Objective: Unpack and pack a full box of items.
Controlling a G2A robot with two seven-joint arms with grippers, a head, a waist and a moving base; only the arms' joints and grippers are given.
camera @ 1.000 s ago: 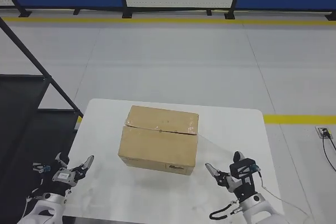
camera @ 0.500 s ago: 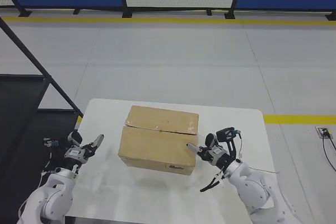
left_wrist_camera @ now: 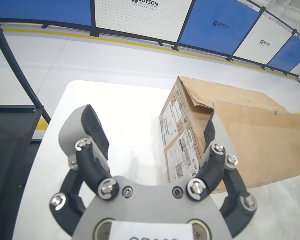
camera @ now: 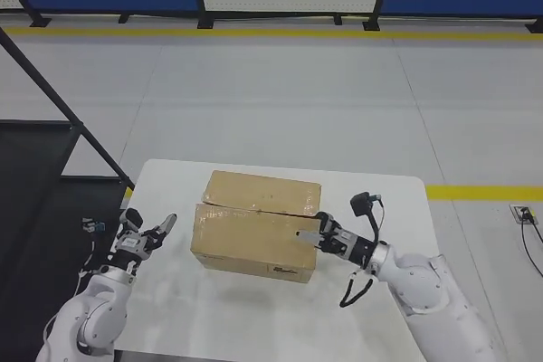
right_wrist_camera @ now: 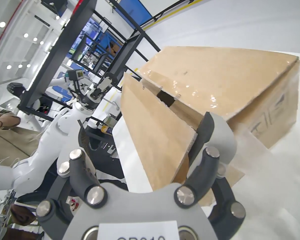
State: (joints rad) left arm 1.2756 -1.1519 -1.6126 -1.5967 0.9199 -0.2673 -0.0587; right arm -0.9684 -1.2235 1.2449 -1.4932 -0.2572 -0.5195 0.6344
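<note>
Looks like the very start of unpacking: opening the box (camera: 258, 226), standing shut near the middle of the table (camera: 208, 312), with the near top flap (right_wrist_camera: 145, 116) tilted up a little along the seam. Has the right gripper (right_wrist_camera: 140, 137) spread wide and straddling that flap's end, not clamped on it. Has the left gripper (left_wrist_camera: 150, 118) likewise spread and empty, just beside the box's other end. Calls next, probably, for closing the right fingers on the flap's edge and swinging it up and back, perhaps with the left bracing the box against sliding. Hides everything inside the box. Cannot tell whether the glossy tape (right_wrist_camera: 190, 93) over the seam is fully parted, nor whether the far right finger touches the flap's underside.
</note>
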